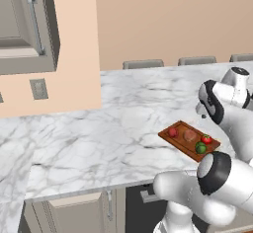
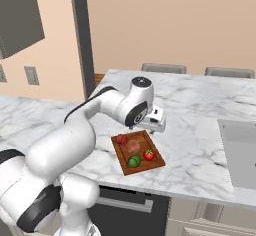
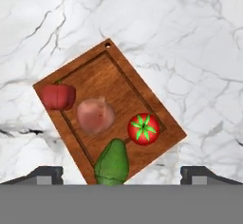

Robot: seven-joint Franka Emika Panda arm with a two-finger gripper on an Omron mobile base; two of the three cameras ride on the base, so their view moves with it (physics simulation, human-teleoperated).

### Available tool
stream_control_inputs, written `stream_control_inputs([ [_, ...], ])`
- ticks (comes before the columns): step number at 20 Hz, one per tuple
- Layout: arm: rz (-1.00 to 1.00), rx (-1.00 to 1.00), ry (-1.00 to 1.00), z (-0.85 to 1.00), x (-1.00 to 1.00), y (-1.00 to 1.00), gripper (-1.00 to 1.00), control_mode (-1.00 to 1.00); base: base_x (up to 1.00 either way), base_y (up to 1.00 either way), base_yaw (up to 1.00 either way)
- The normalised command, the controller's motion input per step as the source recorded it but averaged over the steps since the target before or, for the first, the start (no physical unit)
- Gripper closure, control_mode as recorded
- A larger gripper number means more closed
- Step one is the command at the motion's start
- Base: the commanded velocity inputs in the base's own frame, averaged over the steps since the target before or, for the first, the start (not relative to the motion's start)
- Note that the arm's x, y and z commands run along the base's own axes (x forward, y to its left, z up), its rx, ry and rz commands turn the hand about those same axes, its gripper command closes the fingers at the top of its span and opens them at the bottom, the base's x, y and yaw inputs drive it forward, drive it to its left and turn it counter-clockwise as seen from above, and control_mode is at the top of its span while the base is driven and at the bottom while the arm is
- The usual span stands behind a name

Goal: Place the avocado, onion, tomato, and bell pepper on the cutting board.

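All four pieces sit on the cutting board (image 3: 124,92), which lies straight below my claw (image 3: 121,173) in the hand view. The avocado (image 3: 112,163) is nearest, right between the tips and lying inside the board's near edge. Just past it the onion (image 3: 95,116) rests mid-board, the tomato (image 3: 144,128) off to one side of it, green top up, and the bell pepper (image 3: 57,96) farther out on the other side, hanging over the rim groove. None of them touches its neighbour as far as I can see.

My claw is released, tips spread wide and nothing between them; it hovers above the board, clear of the fruit.

To my eye the placing is done, so the step in hand is backing away cleanly. I would lift straight up before swinging, because the avocado sits close under the tips and a sideways move could nudge it off the edge onto the marble surface (image 1: 89,128).
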Motion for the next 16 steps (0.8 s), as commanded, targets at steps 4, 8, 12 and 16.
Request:
stream_control_inputs([
  [4, 0.0, -0.05, -0.05, 1.0, -0.71, 0.95, -1.0, -1.0, 0.0, 0.0, 0.0],
  [8, 0.03, -0.07, -0.25, 0.77, -0.83, 0.95, -1.0, -1.0, 0.0, 0.0, 0.0],
  [12, 0.01, -0.1, -0.31, 0.5, -0.91, 1.0, -1.0, -1.0, 0.0, 0.0, 0.0],
  [16, 0.0, -0.12, -0.22, 0.3, -0.84, 1.0, -1.0, -1.0, 0.0, 0.0, 0.0],
])
